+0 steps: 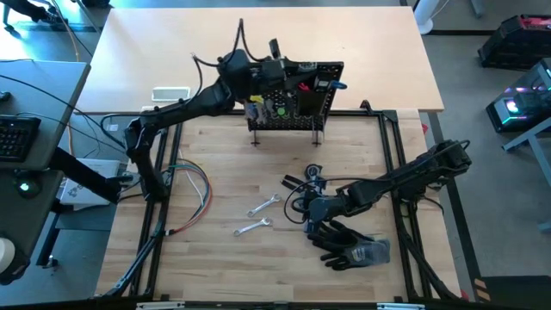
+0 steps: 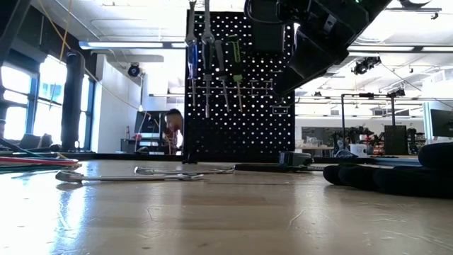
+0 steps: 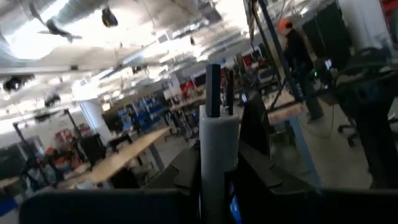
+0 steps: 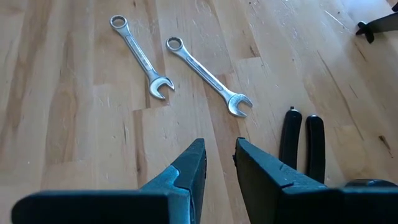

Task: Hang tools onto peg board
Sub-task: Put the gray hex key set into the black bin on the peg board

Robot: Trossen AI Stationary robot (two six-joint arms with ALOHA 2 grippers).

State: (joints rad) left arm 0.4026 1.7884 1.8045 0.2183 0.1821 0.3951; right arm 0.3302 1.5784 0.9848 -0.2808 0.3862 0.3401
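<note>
- Left tool: raised at the peg board's top edge, near the tabletop's far edge, closed on a pale-handled tool standing upright.
- Right tool: low over the tabletop's middle, jaws slightly parted, empty.
- Two wrenches: just ahead of it, long axes slanted; black pliers beside it.
- Right arm nearer, stretched low from the right edge.

Left pincer raised, gripping; right pincer low, fingers slightly parted, empty.

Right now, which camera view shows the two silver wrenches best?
The right wrist view: both wrenches lie whole and close. The high view shows them small; the low view shows them edge-on; the left wrist view shows neither.
</note>
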